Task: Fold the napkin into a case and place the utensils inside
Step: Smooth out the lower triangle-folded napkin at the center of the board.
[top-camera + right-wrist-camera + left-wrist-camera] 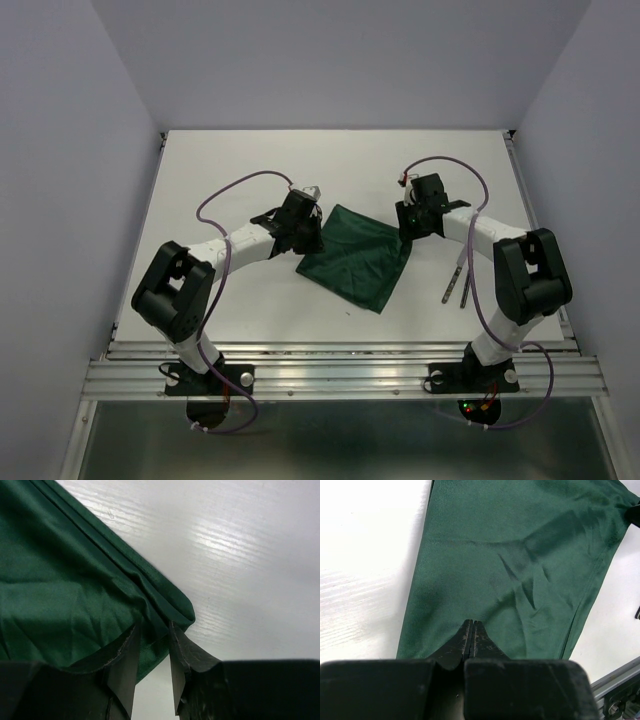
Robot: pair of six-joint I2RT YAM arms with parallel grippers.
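The dark green napkin (358,262) lies on the white table as a tilted, folded square, with doubled layers showing along its edge (125,565). My left gripper (312,238) is at its left edge, jaws shut tight, tips (472,622) over the cloth (520,555); I cannot tell whether any cloth is pinched. My right gripper (405,236) is at the right corner, open, its fingers straddling the folded corner (155,626). The utensils (455,280), two slim metal pieces, lie side by side to the right of the napkin, partly hidden by the right arm.
The right arm's elbow (530,275) hangs over the table just right of the utensils. The left arm's elbow (175,290) is at the near left. White walls enclose the table on three sides, and a metal rail (340,372) runs along the near edge.
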